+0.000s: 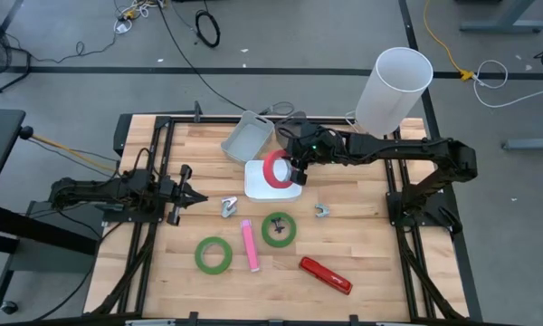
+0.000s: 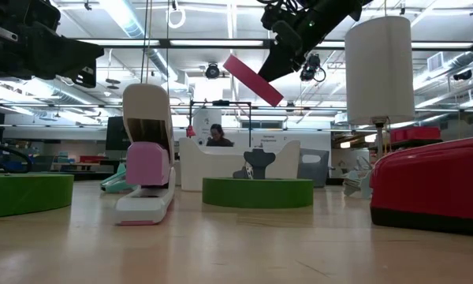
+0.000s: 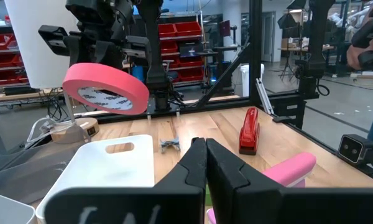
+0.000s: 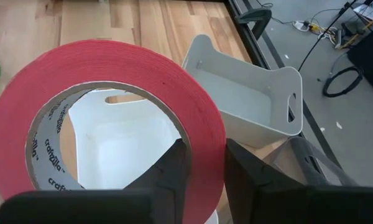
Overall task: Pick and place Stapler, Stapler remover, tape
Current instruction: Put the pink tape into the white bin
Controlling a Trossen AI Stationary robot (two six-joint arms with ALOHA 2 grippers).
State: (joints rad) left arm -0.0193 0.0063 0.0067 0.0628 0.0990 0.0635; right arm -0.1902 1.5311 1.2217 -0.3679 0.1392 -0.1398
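- Red tape roll (image 1: 275, 169) is hanging in the air, tilted, over the white bin (image 1: 273, 184) at tabletop centre; not touching the bin.
- Right end effector (image 1: 296, 168) is clamping the roll's wall, one finger inside the ring and one outside; the right wrist view is showing both fingers (image 4: 174, 168) pinching the red band (image 4: 112, 68).
- Low view is showing the roll (image 2: 253, 80) well above the tabletop, slanted, under the right end effector (image 2: 282, 57).
- A second, grey bin (image 1: 247, 136) is standing at 11 o'clock from the white bin, just beside it, upright.
- Green tape roll (image 1: 279, 229) is lying flat at 6 o'clock from the white bin; another green roll (image 1: 214, 254) is sitting at 7 o'clock, further off.
- Pink stapler (image 1: 249, 245) is lying between the two green rolls.
- Red stapler (image 1: 325, 275) is lying at 5 o'clock, near the tabletop's (image 1: 371, 244) front edge.
- Two staple removers: one (image 1: 228, 207) at 8 o'clock from the white bin, one (image 1: 322, 211) at 4 o'clock.
- Left end effector (image 1: 195, 196) is waiting at the tabletop's 9 o'clock side, fingers (image 3: 199, 163) pressed together, gripping nothing.
- White cylinder (image 1: 394, 88) is standing at 1 o'clock, behind the right arm.
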